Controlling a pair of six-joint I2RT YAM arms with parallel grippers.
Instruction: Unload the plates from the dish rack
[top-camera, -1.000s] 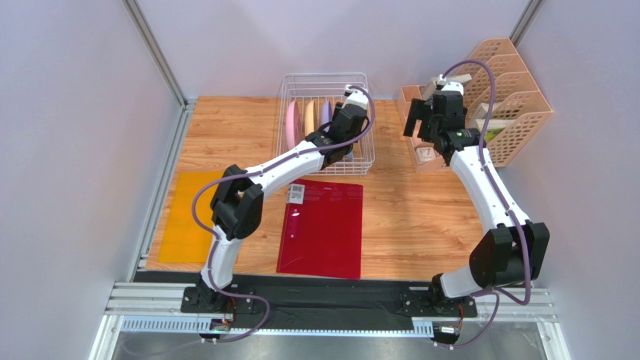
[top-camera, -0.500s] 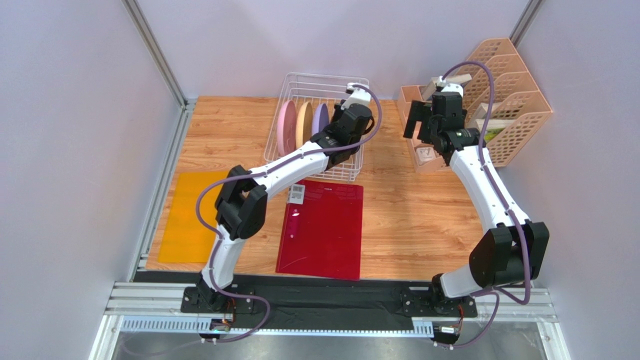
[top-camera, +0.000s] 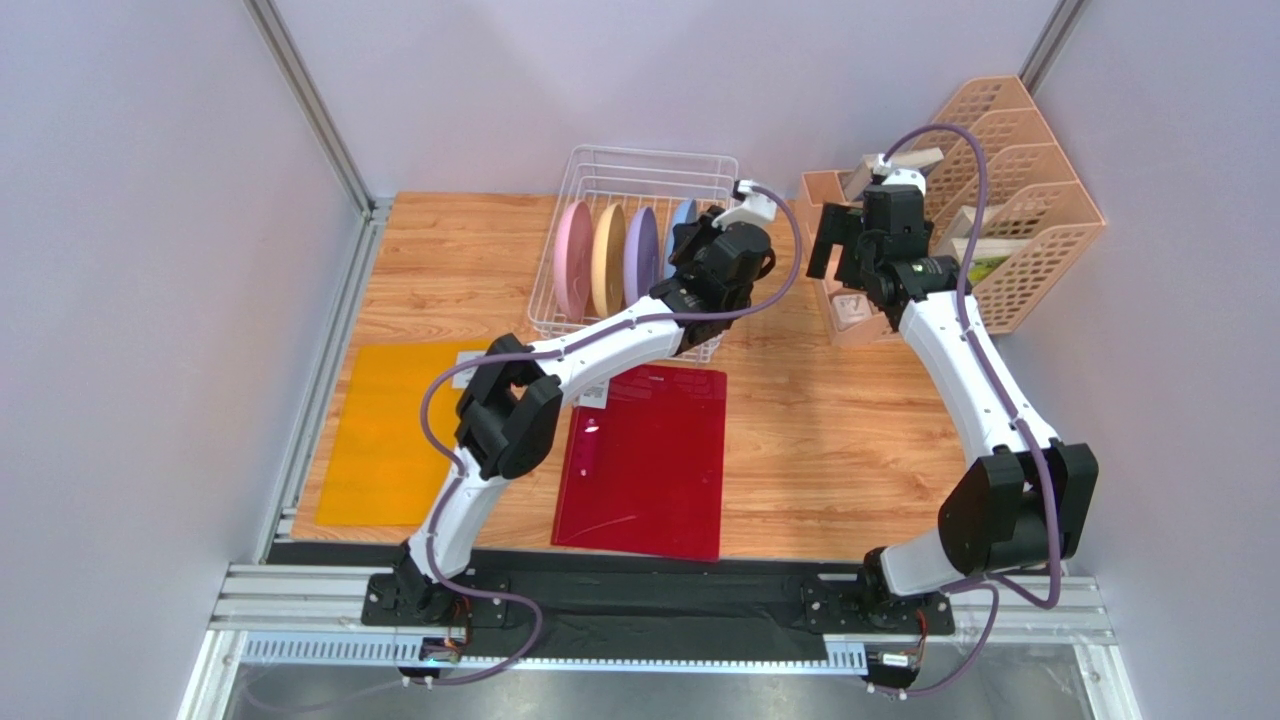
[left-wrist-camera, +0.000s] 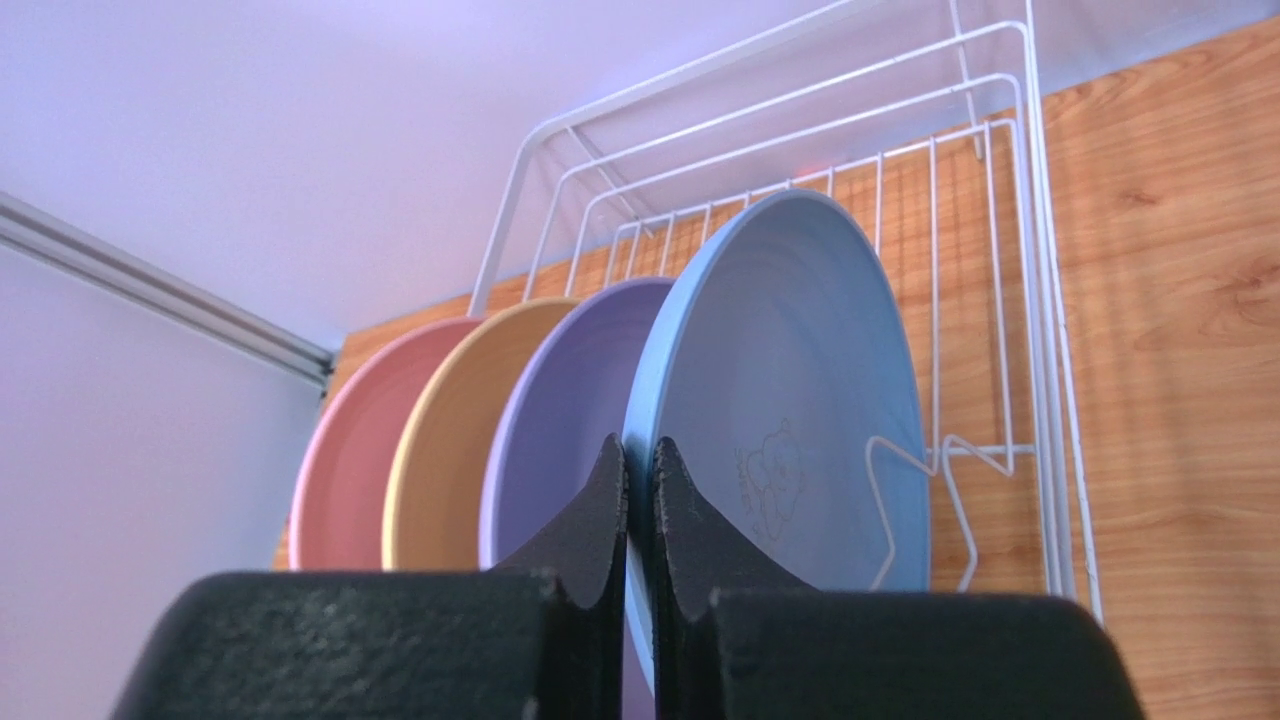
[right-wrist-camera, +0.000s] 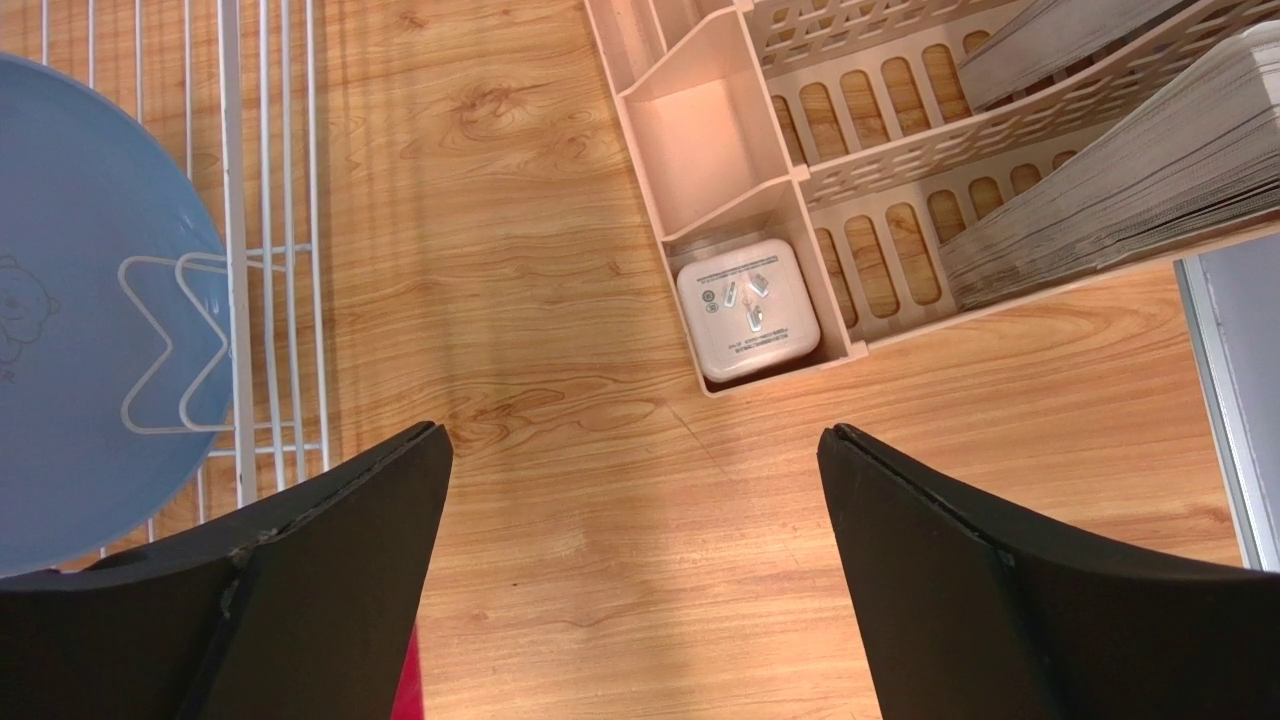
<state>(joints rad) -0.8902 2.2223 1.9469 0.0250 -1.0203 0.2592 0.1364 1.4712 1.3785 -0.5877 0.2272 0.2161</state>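
Okay, on edge in rack (top-camera: 559, 308), close together: pink plate (top-camera: 573, 255), tan plate (top-camera: 607, 248), lilac plate (top-camera: 642, 248), blue plate (left-wrist-camera: 781, 390) nearest right wall. Left gripper (left-wrist-camera: 639, 473) pinched narrow on blue plate's rim. Bare table (right-wrist-camera: 571, 600) right of rack, under wide-spread right gripper (right-wrist-camera: 631, 432). Organizer (top-camera: 1037, 225) far right: papers (right-wrist-camera: 1127, 165), small white box (right-wrist-camera: 747, 308).

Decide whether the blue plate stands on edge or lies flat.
On edge: blue plate upright in the dish rack, rim pinched by the left gripper.
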